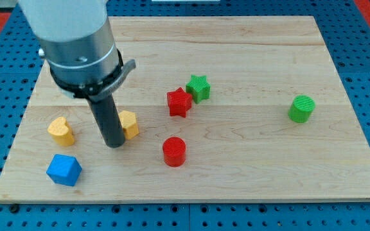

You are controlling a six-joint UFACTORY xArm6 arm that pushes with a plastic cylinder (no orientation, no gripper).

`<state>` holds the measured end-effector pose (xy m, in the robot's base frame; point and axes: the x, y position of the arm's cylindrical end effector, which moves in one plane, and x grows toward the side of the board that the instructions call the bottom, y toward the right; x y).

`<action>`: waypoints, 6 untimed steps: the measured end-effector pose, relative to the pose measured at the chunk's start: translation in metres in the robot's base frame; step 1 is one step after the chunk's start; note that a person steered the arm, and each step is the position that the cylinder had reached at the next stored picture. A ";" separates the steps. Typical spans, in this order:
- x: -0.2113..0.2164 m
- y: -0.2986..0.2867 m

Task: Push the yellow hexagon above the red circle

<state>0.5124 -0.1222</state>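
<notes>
Your rod carries no pincer, so nothing is gripped; my tip [115,145] touches the yellow plastic hexagon block [129,124] on its left side. The red plastic circle block [174,151] lies to the view's right on the wooden desk [249,173], hexagon upper-left of it.

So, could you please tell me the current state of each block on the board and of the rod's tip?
my tip: down on the board, touching the yellow hexagon's left side
yellow hexagon: left of and slightly above the red circle
red circle: standing alone
yellow heart: untouched, left of the tip
blue block: untouched
red star: against the green star
green star: against the red star
green cylinder: alone at the view's right
</notes>
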 end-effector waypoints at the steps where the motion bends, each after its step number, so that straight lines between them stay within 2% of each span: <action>1: -0.007 -0.039; 3: -0.020 -0.002; 5: -0.011 0.030; 6: -0.020 -0.001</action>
